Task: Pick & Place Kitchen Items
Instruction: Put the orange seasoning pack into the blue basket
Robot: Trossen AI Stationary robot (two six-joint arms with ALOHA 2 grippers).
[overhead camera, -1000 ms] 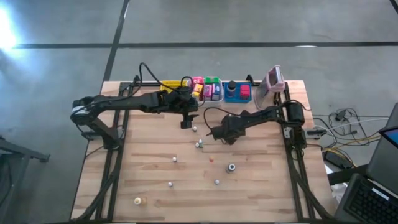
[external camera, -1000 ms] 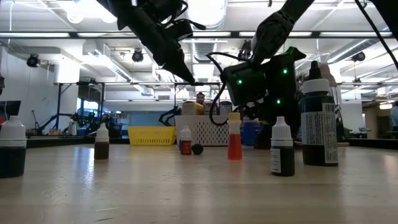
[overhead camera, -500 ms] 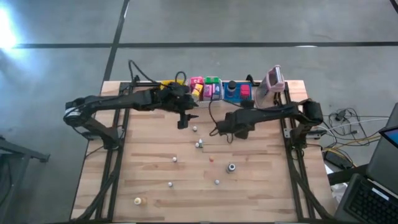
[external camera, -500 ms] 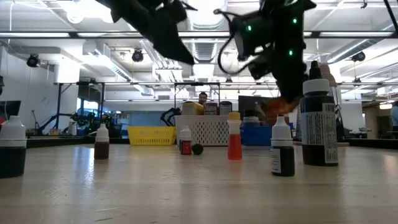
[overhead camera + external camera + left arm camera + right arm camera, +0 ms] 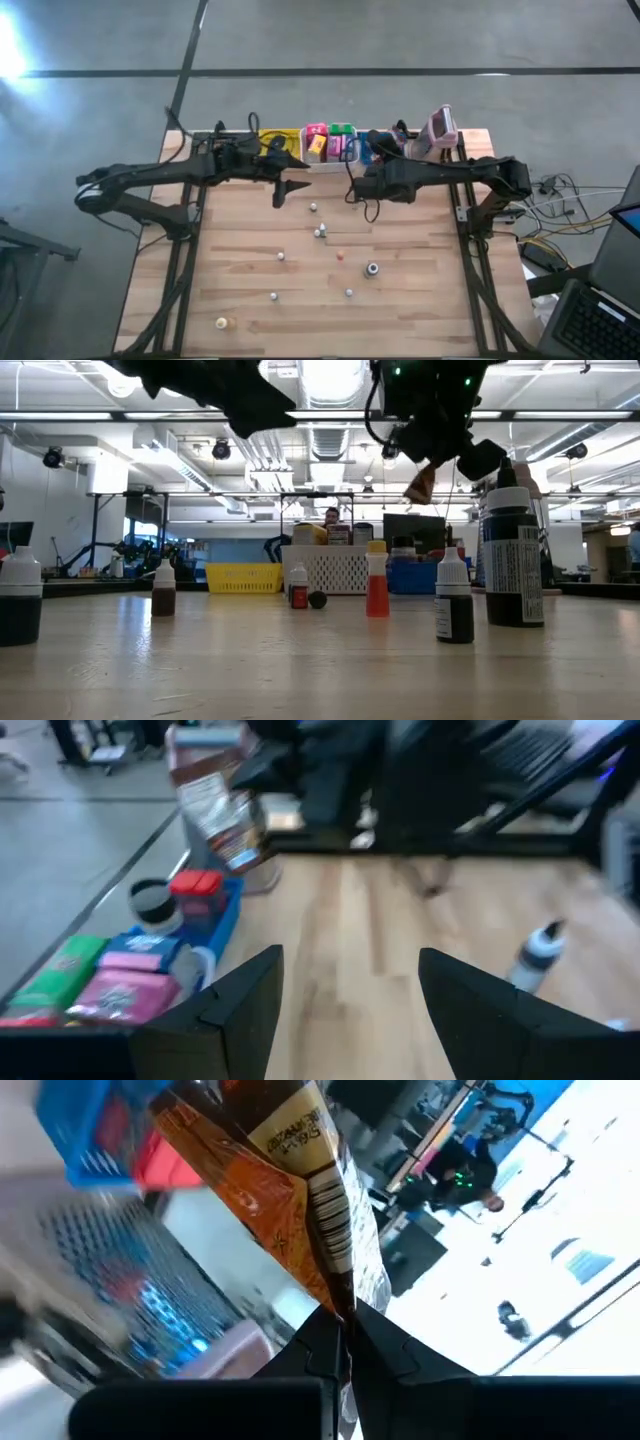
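Observation:
A brown-orange packet (image 5: 270,1170) is up in the air with my right gripper (image 5: 340,1320) shut on it, above the table's far middle near the bins (image 5: 357,186). It shows in the low view (image 5: 420,485) and in the left wrist view (image 5: 225,815) too. My left gripper (image 5: 350,960) hangs open and empty over the far left-middle of the table (image 5: 284,191). Pink and green packets (image 5: 330,140) lie in the white bin (image 5: 322,164). Several small dropper bottles (image 5: 320,232) stand on the wood. My right gripper pinches the packet's crimped end edge (image 5: 338,1295) between its two fingers. The rest of the packet sticks out past the fingertips. It is tilted and lifted clear of the table and the bins.
Yellow bin (image 5: 270,137), white bin and blue bin (image 5: 370,150) line the far edge, with a pink-grey upright device (image 5: 440,127) at the far right. Upright bottles (image 5: 510,560) dot the middle and near half of the table. A person (image 5: 331,518) shows far behind.
My right gripper has risen from low over the table's middle with the packet, rolled over, and gone toward the bins at the far edge; the packet is now high above the table. My left gripper, still open, has drawn back toward the table's left and risen.

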